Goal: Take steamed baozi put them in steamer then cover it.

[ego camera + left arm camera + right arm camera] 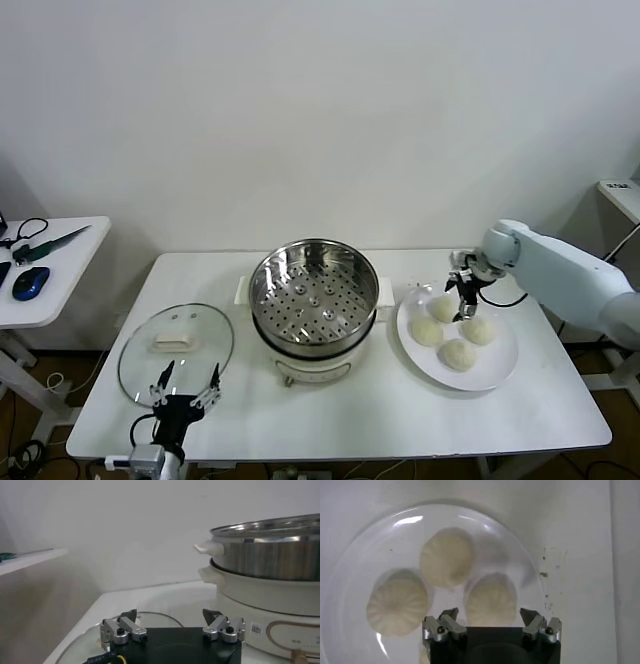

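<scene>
the right gripper (466, 288), spread wide, hangs directly over the buns (455, 333) on the plate (505, 368); the nearest bun lies just below it; the left gripper (186, 384), also spread, waits by the lid (176, 350), well apart.

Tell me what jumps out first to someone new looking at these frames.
The shiny empty steamer sits mid-table, with its glass cover lying flat to the robot's left. On the right, four baozi rest on a white plate, and the right tool hangs open just above them. The left tool waits open at the near edge of the cover.
</scene>
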Controlling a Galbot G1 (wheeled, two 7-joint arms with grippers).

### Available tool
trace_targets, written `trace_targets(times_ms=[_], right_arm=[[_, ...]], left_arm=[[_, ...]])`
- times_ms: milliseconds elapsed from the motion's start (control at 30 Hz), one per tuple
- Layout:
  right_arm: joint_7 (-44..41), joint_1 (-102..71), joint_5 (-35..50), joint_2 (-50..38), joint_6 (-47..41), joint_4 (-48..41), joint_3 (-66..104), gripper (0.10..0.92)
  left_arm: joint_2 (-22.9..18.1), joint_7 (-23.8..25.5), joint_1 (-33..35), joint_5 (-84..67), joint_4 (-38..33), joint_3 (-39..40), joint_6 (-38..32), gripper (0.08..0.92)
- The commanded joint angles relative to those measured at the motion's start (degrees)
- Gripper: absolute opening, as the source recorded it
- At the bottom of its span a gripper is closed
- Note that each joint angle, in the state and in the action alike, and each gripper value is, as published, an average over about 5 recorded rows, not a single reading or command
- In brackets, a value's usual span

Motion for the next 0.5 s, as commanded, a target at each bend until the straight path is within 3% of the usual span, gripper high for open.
trace_targets(times_ms=[33,267,500], right_arm=[[1.5,-1.68,-2.08,2.26,0.67,-4.02,2.05,0.823],[1.05,-2.42,-2.83,2.26,0.52,-4.46,2.55,0.808],[1.51,-3.05,-2.54,2.69,0.62,-4.37,3.89,0.723]], left_arm=[[-0.04,0.03,0.03,-0.01,0.03,0.08,0.02,0.823],[-0.22,0.1,0.07,0.1,-0.05,0.31,0.11,0.823],[-0.26,-0.05,-0.1,0.07,0.02,0.22,0.18,0.823]])
